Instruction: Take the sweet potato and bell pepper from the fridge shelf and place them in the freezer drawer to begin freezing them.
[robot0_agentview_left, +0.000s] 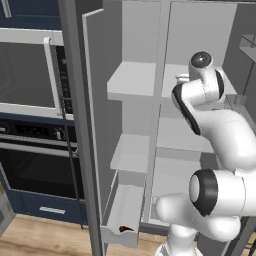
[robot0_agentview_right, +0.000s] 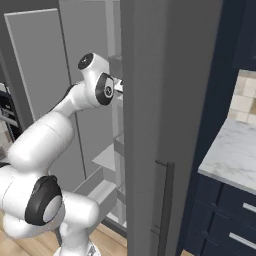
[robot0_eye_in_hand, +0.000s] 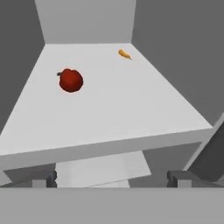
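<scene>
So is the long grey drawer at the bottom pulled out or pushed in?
Pulled out: the long light grey freezer drawer juts forward, a dark lump inside.

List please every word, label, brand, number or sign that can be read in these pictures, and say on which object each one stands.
No readable text in any view.
Oven control panel: small pale marks, too blurred to read.
Microwave: dots on its side strip, no legible characters.
Fridge shelf, bell pepper, freezer drawer: plain surfaces, no labels.
</scene>
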